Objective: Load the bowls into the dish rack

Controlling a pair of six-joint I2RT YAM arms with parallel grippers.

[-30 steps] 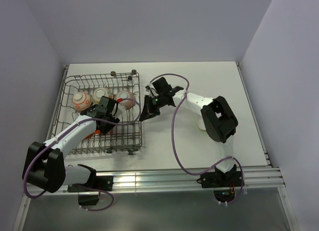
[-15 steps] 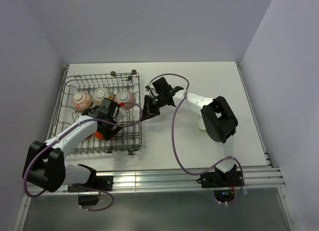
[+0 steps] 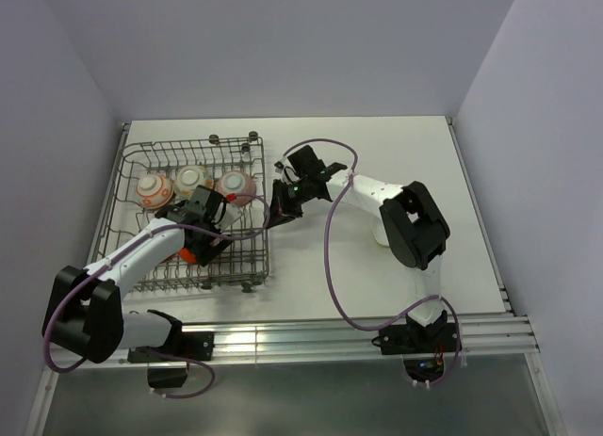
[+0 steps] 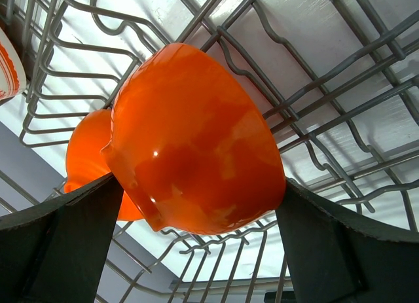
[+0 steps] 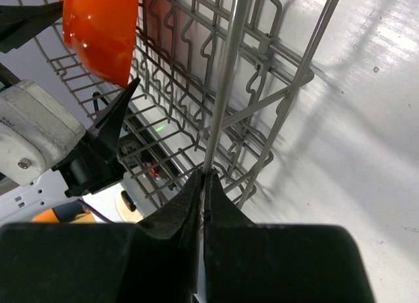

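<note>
Shifting nearward since a second ago, holding the left gripper open around an orange bowl (image 4: pixel 196 120), clamping the dish rack (image 3: pixel 240 252) rim in the right gripper (image 5: pixel 203 178); ideally easing down slowly between tines (image 4: pixel 340 152).

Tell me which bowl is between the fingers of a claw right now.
The glossy orange bowl, between the open left claw fingers inside the dish rack. The second orange bowl behind it and the patterned bowls in the far row sit free.

A white tabletop (image 3: pixel 377 144) sits boxed in by plain pale-lilac walls (image 3: pixel 283 40) on three sides, evenly lit.
</note>
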